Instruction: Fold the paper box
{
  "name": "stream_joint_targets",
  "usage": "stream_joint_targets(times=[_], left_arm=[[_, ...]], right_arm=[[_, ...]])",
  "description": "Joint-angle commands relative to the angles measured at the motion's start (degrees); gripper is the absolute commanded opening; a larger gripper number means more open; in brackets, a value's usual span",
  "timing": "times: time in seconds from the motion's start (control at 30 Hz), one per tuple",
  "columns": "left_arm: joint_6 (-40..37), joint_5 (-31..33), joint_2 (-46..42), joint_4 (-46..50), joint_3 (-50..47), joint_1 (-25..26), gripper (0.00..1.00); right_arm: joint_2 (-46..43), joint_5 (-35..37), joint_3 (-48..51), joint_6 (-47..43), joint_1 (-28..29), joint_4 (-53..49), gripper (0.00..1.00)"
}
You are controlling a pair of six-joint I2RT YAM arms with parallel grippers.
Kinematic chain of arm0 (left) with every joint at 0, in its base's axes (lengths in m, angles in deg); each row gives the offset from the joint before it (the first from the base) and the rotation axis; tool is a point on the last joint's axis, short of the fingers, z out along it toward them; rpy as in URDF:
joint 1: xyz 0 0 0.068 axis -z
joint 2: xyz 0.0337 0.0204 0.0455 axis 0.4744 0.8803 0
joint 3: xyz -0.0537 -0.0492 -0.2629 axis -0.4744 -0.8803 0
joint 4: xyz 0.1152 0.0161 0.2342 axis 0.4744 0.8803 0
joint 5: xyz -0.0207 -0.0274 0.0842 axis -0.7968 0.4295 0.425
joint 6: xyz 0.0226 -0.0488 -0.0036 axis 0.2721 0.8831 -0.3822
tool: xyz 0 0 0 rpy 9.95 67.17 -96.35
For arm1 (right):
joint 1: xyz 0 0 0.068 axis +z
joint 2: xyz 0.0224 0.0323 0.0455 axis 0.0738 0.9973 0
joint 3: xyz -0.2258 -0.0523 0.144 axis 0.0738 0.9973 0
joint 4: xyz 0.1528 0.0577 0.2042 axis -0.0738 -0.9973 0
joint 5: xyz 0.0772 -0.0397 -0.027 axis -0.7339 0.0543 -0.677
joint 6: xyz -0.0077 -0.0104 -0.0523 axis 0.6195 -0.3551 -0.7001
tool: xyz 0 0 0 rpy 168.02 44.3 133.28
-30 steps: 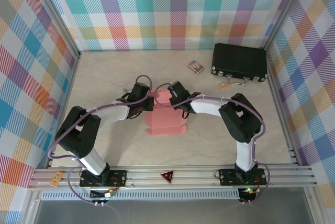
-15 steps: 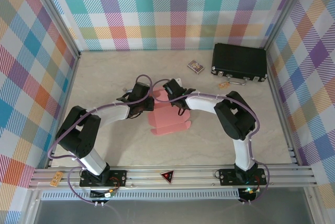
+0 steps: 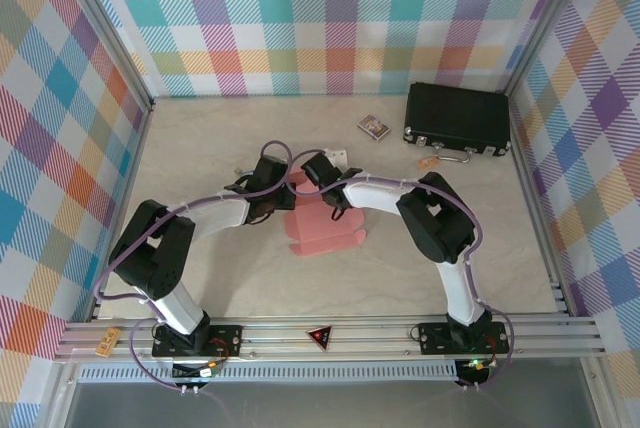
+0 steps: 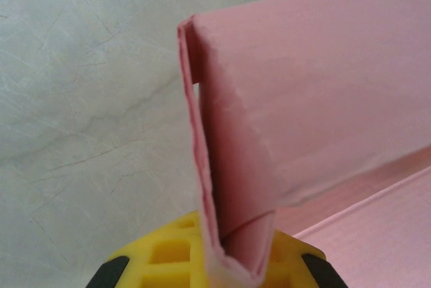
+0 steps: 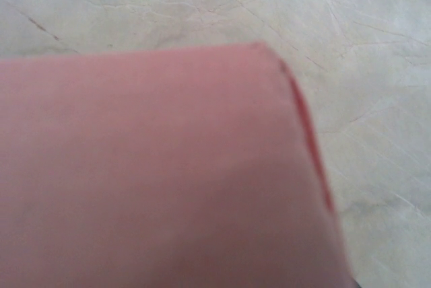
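The paper box [image 3: 325,230] has its upright folded flap pinched in the left gripper [image 3: 284,195], while the right gripper [image 3: 314,176] sits at its far end, grip impossible to tell, and the sheet lies mid-table [image 3: 200,148] between both arms.

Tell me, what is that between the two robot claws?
In the top view, a raised pink flap of the paper box stands between the left gripper and the right gripper.
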Motion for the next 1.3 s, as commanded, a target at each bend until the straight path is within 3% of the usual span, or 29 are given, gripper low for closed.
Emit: stream_joint_targets(times=[0.0,0.23,0.87,1.27], left_arm=[[0.38,-0.32,0.48,2.68,0.75,0.8,0.04],[0.52,-0.17,1.11,2.92,0.97,0.89,0.04],[0.91,1.77,1.65,3.64,1.54,0.98,0.03],[1.31,2.02,1.74,4.12,1.72,1.15,0.03]], right_arm=[[2.45,7.4,-0.92,4.53,-0.71,-4.83,0.1],[0.99,4.03,0.97,1.22,-0.67,-1.5,0.15],[-8.39,-8.35,9.13,-7.92,-0.2,4.79,0.56],[-11.15,-12.95,11.89,-10.89,0.01,7.6,0.59]])
